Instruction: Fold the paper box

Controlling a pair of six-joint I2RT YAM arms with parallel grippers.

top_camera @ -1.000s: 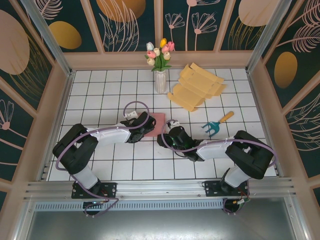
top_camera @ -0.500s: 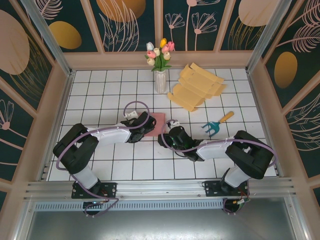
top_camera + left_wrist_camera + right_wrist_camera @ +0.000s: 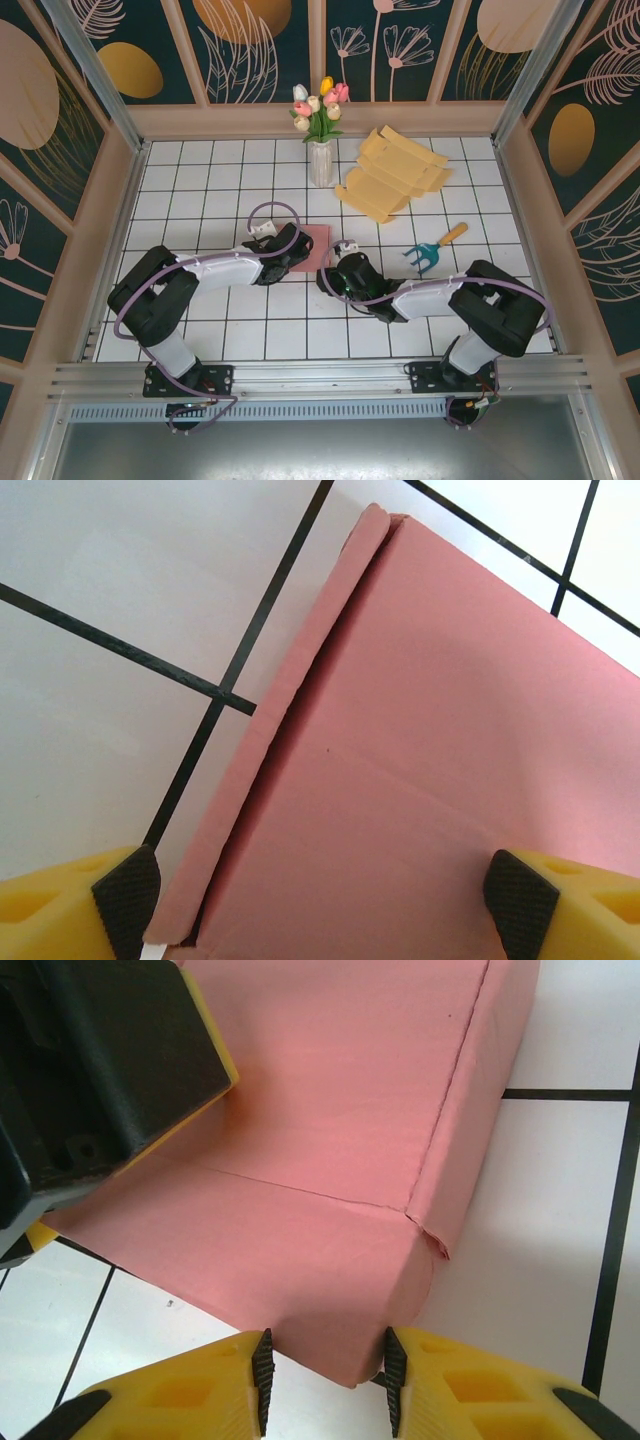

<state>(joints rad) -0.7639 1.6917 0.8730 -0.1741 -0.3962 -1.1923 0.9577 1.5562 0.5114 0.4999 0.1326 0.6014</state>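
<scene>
Side-flap fold: right gripper [image 3: 328, 1380] pinches a corner of the pink paper box [image 3: 340, 1110], left gripper [image 3: 322, 905] hangs open astride it; next likely needs the side flap [image 3: 262, 742] pressed flat.

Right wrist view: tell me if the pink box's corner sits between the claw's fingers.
Yes, the pink box corner fills the gap between the right claw pads.

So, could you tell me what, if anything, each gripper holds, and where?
The right gripper pinches the pink box at one corner; the left gripper is open, holding nothing.
</scene>
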